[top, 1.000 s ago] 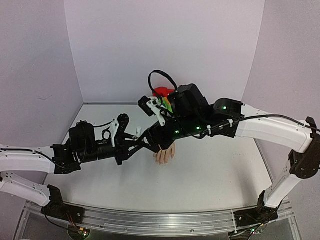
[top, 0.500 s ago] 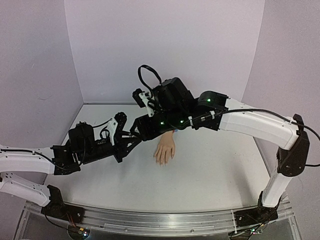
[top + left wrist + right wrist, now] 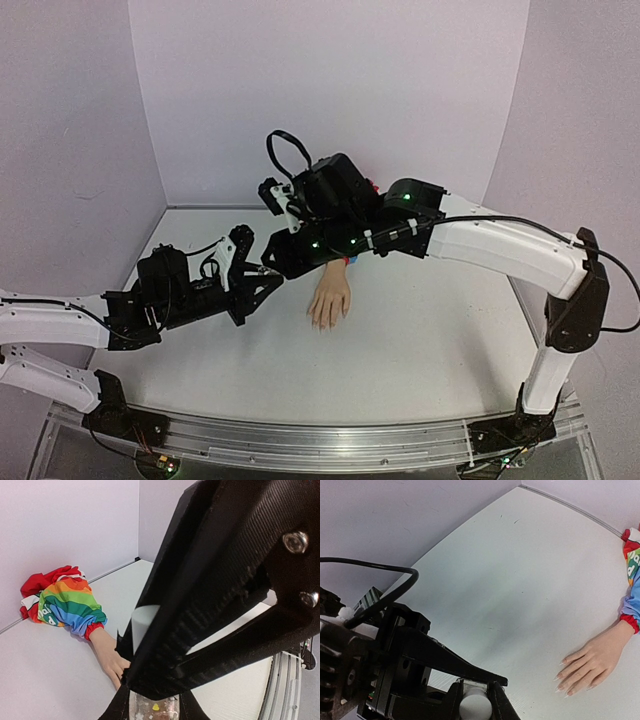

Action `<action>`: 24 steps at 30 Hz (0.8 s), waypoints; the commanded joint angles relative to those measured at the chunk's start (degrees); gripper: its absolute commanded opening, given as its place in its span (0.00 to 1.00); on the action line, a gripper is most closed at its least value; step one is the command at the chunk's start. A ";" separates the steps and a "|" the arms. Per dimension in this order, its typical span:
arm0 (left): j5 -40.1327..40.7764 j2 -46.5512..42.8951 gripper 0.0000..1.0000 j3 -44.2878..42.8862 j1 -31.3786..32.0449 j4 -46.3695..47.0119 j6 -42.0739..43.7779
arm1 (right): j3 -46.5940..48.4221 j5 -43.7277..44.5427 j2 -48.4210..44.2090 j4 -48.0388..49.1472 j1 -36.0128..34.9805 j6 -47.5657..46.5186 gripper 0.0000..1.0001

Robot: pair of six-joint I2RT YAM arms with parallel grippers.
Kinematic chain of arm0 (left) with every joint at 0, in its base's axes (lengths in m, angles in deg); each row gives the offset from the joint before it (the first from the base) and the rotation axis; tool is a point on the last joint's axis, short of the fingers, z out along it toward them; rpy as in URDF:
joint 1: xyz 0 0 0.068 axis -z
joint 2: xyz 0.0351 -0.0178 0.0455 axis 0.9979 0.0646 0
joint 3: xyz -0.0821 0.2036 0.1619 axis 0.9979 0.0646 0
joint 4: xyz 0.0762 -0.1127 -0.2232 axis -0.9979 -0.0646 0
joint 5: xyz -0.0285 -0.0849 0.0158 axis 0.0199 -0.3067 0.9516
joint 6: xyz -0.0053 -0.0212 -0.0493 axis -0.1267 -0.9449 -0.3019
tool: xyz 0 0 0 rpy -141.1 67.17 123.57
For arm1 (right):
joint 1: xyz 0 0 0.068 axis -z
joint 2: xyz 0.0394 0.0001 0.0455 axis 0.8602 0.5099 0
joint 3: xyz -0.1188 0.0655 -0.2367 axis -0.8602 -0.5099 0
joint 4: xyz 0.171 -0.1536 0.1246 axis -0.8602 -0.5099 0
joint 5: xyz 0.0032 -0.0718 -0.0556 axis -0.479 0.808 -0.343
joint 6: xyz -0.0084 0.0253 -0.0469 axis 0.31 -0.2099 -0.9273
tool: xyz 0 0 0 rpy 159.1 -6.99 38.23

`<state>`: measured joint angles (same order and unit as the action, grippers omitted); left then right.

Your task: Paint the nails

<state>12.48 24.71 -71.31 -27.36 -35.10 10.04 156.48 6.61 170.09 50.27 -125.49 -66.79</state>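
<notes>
though unreadable, lettering (image 3: pixel 48 614) on sleeve (image 3: pixel 72 600)

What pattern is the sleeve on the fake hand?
The sleeve is rainbow-striped with a red cuff; the left wrist view shows it best.

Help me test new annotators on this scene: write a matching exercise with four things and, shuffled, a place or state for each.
1 fake hand
2 sleeve
3 cap
4 bottle

A clear, held in the left gripper
B palm down on the table
C white, gripped by the right gripper
D rainbow-striped, bunched up

Pairs: 1-B, 2-D, 3-C, 4-A
</notes>
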 commanded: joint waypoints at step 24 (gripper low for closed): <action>-24.51 -2.46 0.00 -1.30 0.30 -3.97 1.21 | -13.70 -26.14 -12.51 4.92 1.07 -31.46 0.00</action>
<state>-9.70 23.75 -71.16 -27.08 -39.21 10.19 143.79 -14.41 160.97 52.16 -124.40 -94.16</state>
